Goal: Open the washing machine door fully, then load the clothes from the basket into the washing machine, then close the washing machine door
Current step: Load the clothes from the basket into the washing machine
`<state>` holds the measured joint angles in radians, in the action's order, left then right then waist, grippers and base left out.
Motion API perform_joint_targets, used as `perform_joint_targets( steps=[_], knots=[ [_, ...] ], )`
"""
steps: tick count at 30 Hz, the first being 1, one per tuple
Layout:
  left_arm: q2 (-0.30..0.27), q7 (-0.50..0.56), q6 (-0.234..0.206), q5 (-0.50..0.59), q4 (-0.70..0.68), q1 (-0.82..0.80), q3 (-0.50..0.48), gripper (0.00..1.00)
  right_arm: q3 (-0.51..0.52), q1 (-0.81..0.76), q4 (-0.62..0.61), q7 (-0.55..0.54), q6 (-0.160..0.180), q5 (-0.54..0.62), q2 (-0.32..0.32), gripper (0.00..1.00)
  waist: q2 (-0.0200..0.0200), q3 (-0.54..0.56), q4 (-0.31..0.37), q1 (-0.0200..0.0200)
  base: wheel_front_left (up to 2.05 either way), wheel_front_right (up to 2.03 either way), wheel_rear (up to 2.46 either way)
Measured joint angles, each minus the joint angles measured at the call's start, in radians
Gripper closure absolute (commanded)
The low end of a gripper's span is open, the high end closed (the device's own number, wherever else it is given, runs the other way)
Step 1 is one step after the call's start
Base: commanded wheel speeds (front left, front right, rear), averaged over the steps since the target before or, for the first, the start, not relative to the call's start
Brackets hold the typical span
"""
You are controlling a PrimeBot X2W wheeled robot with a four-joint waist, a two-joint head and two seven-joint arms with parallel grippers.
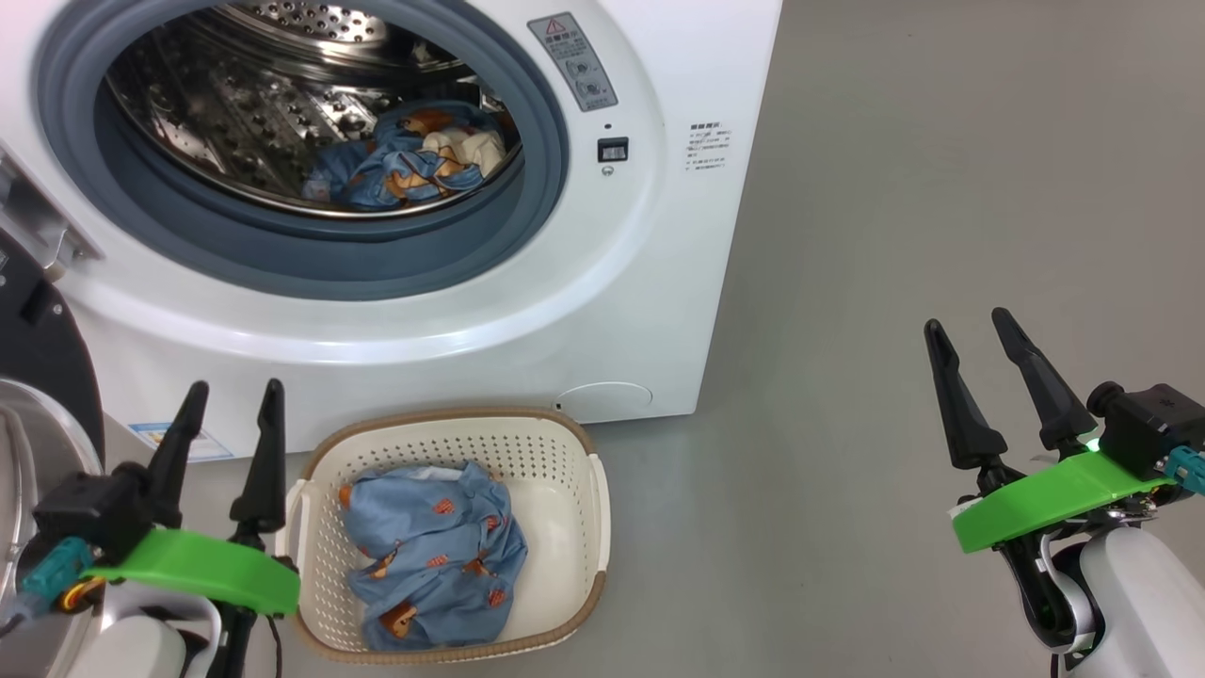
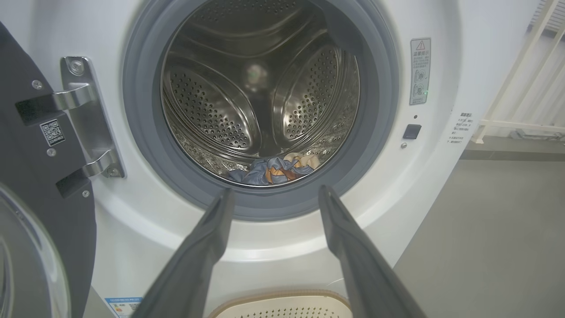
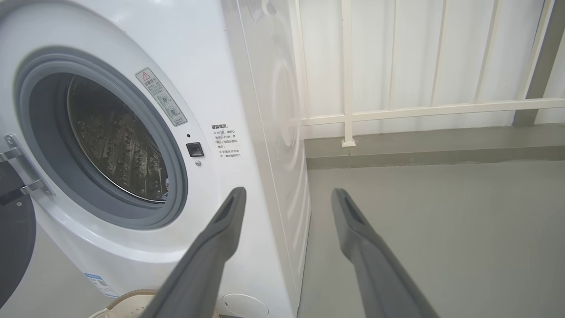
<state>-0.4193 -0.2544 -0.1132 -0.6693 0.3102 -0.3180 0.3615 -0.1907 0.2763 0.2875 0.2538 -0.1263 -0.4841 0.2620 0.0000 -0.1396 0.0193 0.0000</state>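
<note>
Down at the foot of the washing machine [image 1: 659,282], as the head camera has it, the basket [image 1: 555,471] sits on the grey floor [image 1: 894,188] just in front of the white cabinet. A bundle of blue printed clothes [image 1: 433,556] lies inside it. A second blue garment [image 1: 414,160] lies at the bottom of the steel drum [image 1: 235,104]. The washing machine door [image 1: 42,363] is swung open at the far left. The left gripper [image 1: 236,383] hovers just beside the basket's left side, fingers spread wide and empty. The right gripper [image 1: 966,317] hangs well apart to the right over bare floor, equally wide and empty.

From the left wrist, the two dark fingers stand wide apart and point at the lower part of the blue-grey seal [image 2: 141,132], with nothing between them. Beyond them the garment shows low in the drum. The door's dark inner face is at the left, fixed by a metal hinge [image 2: 86,115]. The basket's brown rim peeks in at the bottom edge.

From the right wrist, the fingers are again wide with nothing held — one lies across the machine's front corner, the other over open floor. A white railing [image 3: 348,88] stands behind.
</note>
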Motion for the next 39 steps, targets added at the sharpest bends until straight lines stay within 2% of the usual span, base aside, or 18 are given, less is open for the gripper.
perform_joint_targets(
  steps=[3,15,39],
  knots=[
    [0.004,0.0,-0.011,0.016,-0.018,0.016,-0.006,0.0,-0.001,0.0,0.0,0.0,0.0,0.001,0.001,0.0,0.0,-0.002,0.003,0.0001,0.0,0.0,0.0],
    [0.028,-0.001,-0.011,0.03,-0.034,0.035,-0.025,0.0,-0.005,0.0,0.001,0.0,0.0,0.001,0.007,0.0,0.0,-0.01,0.011,0.0001,0.0,0.0,0.0],
    [0.028,0.011,-0.008,0.038,-0.02,0.034,-0.013,0.0,-0.022,0.002,0.0,0.0,0.0,0.001,0.007,0.0,0.0,-0.04,0.019,0.0001,0.0,0.0,0.0]
  ],
)
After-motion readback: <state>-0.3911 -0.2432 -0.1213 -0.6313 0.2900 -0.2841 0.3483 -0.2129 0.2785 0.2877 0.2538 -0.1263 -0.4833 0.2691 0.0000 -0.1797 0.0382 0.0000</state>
